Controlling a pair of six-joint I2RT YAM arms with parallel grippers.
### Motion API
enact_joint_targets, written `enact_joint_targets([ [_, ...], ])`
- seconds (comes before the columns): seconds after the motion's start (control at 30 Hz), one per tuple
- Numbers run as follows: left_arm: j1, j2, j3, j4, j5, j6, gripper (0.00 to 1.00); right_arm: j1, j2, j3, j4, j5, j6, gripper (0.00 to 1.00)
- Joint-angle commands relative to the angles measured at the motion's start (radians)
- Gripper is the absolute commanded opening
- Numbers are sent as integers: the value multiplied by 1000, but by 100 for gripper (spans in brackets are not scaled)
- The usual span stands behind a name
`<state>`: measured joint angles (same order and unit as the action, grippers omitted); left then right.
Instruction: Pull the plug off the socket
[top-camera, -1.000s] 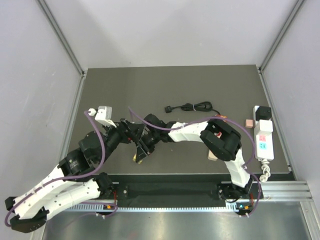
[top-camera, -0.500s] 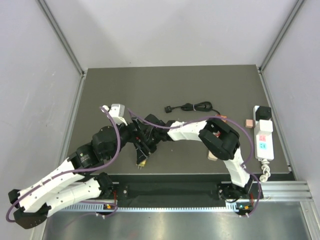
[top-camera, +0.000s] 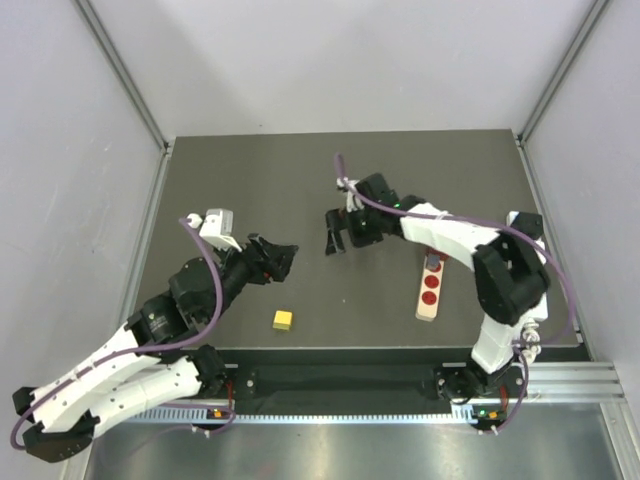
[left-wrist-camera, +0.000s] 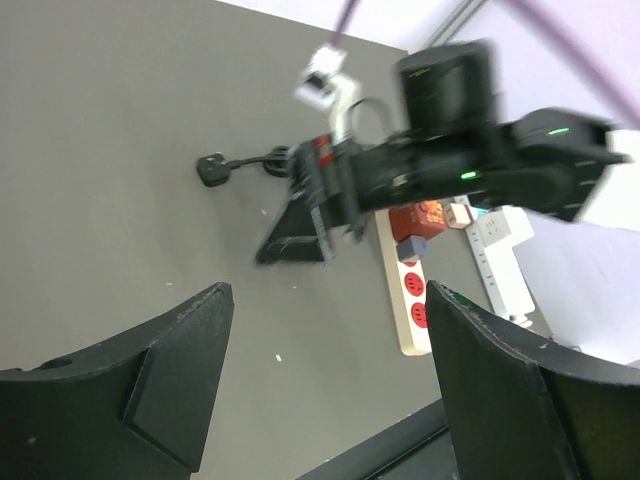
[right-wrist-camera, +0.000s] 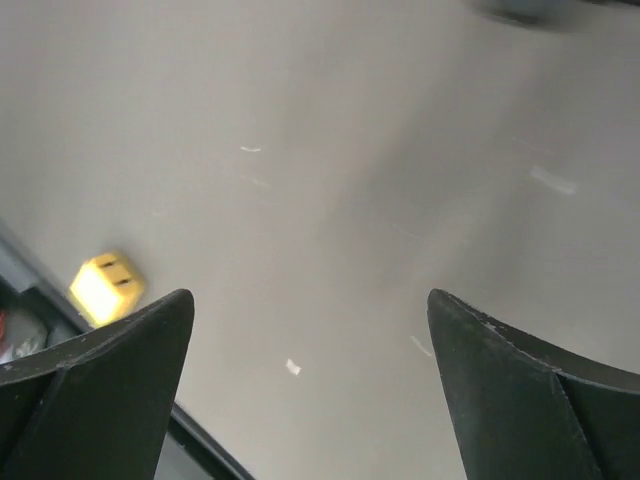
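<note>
1. The yellow plug (top-camera: 283, 320) lies loose on the counter (top-camera: 250, 180), close to the near edge and left of centre. It is well apart from the wooden socket strip (top-camera: 429, 290) off to its right. Nothing touches it, but the pulling is not done: other plugs still sit in the strip.
2. The right arm (top-camera: 440, 225) reaches left across the middle of the counter. Its jaws stand wide open over bare surface and hold nothing. In its wrist view the plug sits low on the left with its prongs showing, outside the jaws.
3. The left arm (top-camera: 190, 290) hangs over the left side. Its jaws are also wide apart and empty, and they point toward the right arm.
4. What remains is pulling the plugs still in the strip. To do it well:
   - Lift each arm before swinging it.
   - Keep the open jaws high enough that they cannot knock the plug.
   - Steer the right arm clear of the black cord plug (left-wrist-camera: 212, 169) lying close by its jaws.
5. Keep the right forearm off the socket strip as well, since a nudge could slide it.
6. No containers are in view. The nearest thing to a holder is the socket strip, and the two red sockets that show have nothing in them. The dark spot at its far end, beside the right arm, is a plug still in place.
</note>
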<state>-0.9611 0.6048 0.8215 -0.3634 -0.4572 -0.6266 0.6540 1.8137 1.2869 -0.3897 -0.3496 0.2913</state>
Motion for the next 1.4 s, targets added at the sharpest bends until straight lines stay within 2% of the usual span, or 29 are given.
enact_joint_targets([
  [0.0,-1,47,-38,110,49,-21,81,-10,-158,-18,-171,257,6,100],
  [0.03,1,61,-59,135,69,-22,81,-26,-183,-30,-198,373,46,100],
  [0.13,1,134,-90,223,162,-45,81,-59,-282,-95,-304,592,150,100],
  [0.23,1,267,-113,332,277,-73,80,-89,-469,-220,-325,719,257,100],
  [0.33,1,373,-104,405,403,-93,77,-105,-598,-352,-310,776,340,100],
  [0.37,1,454,-99,441,441,-97,77,-112,-670,-380,-308,776,360,100],
  [0.4,1,496,-91,458,522,-110,75,-122,-700,-405,-302,775,377,100],
  [0.47,1,605,-65,507,596,-117,71,-152,-755,-475,-275,747,390,94],
  [0.63,1,817,1,581,775,-150,69,-215,-737,-555,-216,715,382,79],
  [0.77,1,918,33,629,865,-186,67,-228,-692,-567,-118,699,352,74],
  [1.0,-1,997,-10,747,904,-262,63,-228,-610,-551,-40,692,325,68],
  [1.13,-1,1029,-10,770,914,-274,62,-228,-548,-540,-21,698,324,58],
  [1.37,-1,1098,21,820,940,-301,60,-228,-493,-541,12,736,305,56],
])
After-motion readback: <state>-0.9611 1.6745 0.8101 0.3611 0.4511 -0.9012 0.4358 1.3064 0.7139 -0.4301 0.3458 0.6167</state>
